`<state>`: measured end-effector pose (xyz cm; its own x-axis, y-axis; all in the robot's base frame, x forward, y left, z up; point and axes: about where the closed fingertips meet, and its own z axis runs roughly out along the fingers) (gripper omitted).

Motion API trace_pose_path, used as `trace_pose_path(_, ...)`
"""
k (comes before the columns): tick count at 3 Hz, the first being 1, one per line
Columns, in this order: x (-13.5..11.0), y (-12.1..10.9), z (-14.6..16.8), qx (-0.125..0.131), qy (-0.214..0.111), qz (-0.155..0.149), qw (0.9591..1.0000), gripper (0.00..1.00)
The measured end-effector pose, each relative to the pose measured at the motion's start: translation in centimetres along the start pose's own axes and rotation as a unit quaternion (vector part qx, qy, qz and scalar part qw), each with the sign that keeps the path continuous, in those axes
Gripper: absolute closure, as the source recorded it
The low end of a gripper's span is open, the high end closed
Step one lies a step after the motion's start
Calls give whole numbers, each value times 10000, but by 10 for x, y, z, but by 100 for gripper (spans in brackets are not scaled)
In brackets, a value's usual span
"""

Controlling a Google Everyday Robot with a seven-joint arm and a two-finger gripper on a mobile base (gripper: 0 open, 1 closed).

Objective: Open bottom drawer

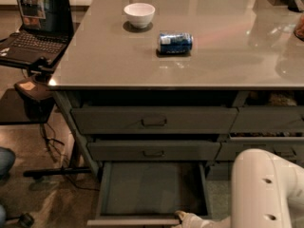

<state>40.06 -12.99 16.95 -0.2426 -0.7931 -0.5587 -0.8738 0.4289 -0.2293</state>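
The bottom drawer (151,190) stands open at the foot of the left stack, drawn well out from the cabinet toward the camera; its dark, flat inside lies bare, and its slim front runs along the lower edge of the view. The pincer (182,217) sits low at the right end of that front, right against its upper edge; whether it is spread or pressed together cannot be told from here, nor whether it grips the front. The white arm (266,189) fills the lower right corner, its rounded casing in front of the neighbouring stack.

Above the open drawer, the middle drawer (153,151) and the top drawer (154,120) are both closed, each with a small loop handle at its centre. On the grey tabletop (228,61) a white bowl (139,14) stands upright near the far left; a blue can (175,42) lies on its side near it, to the right and closer to the camera, apart from the bowl. An open laptop (40,20) rests on a lower stand to the left of the cabinet.
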Motion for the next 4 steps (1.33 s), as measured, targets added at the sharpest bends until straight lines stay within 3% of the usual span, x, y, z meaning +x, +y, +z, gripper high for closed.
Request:
trace_pose_path(1, -1, -1, -1, 0, 0, 0, 10000, 100)
trace_pose_path(4, 7, 23, -13, 177, -62, 119, 9998, 100)
